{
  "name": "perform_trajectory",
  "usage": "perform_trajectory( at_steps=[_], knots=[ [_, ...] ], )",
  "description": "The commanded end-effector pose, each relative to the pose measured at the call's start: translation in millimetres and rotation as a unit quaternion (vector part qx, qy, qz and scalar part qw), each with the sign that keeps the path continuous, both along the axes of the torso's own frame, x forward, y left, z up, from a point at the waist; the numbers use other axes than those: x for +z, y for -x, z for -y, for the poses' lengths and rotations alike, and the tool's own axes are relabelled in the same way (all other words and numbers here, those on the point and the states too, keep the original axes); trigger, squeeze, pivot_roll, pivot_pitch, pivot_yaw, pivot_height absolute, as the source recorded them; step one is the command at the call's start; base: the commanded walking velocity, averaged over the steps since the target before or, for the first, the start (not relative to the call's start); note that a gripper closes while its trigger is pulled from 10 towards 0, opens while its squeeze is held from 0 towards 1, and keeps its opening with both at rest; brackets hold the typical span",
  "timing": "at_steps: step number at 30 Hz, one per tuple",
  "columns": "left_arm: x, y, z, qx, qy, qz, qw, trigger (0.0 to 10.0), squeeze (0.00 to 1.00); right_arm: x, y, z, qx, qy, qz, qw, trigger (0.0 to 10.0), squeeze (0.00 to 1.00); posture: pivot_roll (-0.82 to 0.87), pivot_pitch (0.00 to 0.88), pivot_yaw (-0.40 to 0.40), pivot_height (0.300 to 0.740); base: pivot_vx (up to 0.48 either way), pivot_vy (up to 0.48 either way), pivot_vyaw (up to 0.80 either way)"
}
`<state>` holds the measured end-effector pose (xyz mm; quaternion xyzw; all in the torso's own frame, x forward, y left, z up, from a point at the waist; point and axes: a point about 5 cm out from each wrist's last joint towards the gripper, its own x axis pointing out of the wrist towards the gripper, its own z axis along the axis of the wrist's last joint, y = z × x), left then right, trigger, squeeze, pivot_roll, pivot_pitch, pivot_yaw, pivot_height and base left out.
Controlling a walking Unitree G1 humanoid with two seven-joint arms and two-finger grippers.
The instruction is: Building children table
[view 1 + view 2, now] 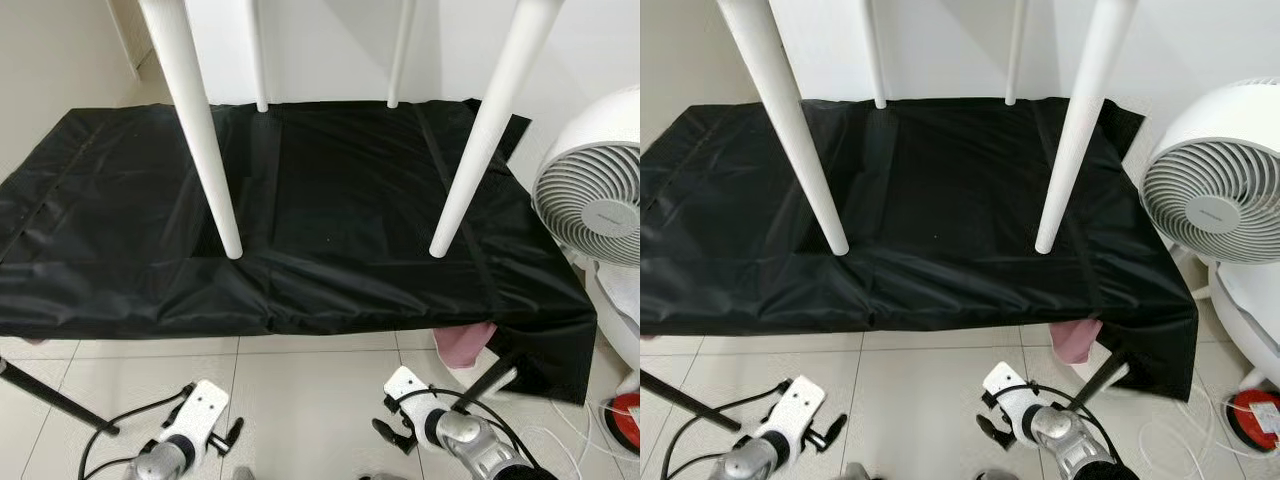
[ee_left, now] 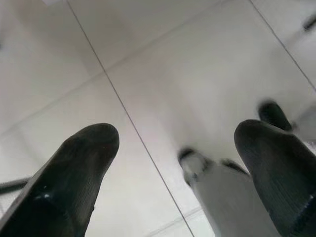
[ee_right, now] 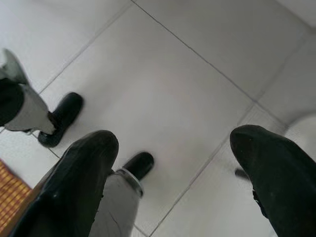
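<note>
Table upright on black sheet [image 1: 330, 230], 4 white legs [image 1: 205, 140] fitted; tabletop above frame. Assembly looks near done; leg tightness can't tell. Left gripper [image 2: 173, 163] and right gripper [image 3: 173, 163] hang low over floor tiles [image 1: 300, 400] in front of sheet, fingers spread wide, empty. White fan [image 1: 590, 190] right of sheet.

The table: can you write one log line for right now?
table: standing on black sheet, four white legs down | left claw: open, above floor tiles | right claw: open, above floor tiles | fan: beside sheet
</note>
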<state>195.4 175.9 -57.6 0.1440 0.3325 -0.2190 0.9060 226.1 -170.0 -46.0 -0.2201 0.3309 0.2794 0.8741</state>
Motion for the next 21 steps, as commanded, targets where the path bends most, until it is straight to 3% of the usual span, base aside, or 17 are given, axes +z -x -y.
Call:
perform_trajectory(
  at_steps=[1,4,9,21],
  knots=[
    [-10.1,10.0,-9.8,0.043,-0.04,-0.02,0.998,10.0,0.0,-5.7,5.0,4.1,-0.019,0.013,-0.008,1.0,10.0,0.0,-0.03,0.066,0.068,0.74,0.0,0.0,0.0],
    [-14.5,13.5,-10.8,0.049,-0.047,-0.036,0.997,10.0,0.0,-9.9,9.0,8.6,-0.038,0.024,-0.013,0.999,10.0,0.0,-0.03,0.066,0.068,0.74,0.0,0.0,0.0],
    [-17.7,12.2,-9.6,0.07,-0.037,-0.05,0.996,10.0,0.0,-20.4,22.4,26.3,-0.119,0.053,-0.025,0.991,10.0,0.0,-0.06,0.059,0.074,0.74,0.0,0.0,0.0],
    [-26.5,22.8,-14.0,0.108,-0.043,-0.087,0.989,10.0,0.0,-30.9,40.4,31.7,-0.195,0.051,-0.039,0.979,10.0,0.0,-0.08,0.015,0.084,0.74,0.0,0.0,0.0]
  ],
)
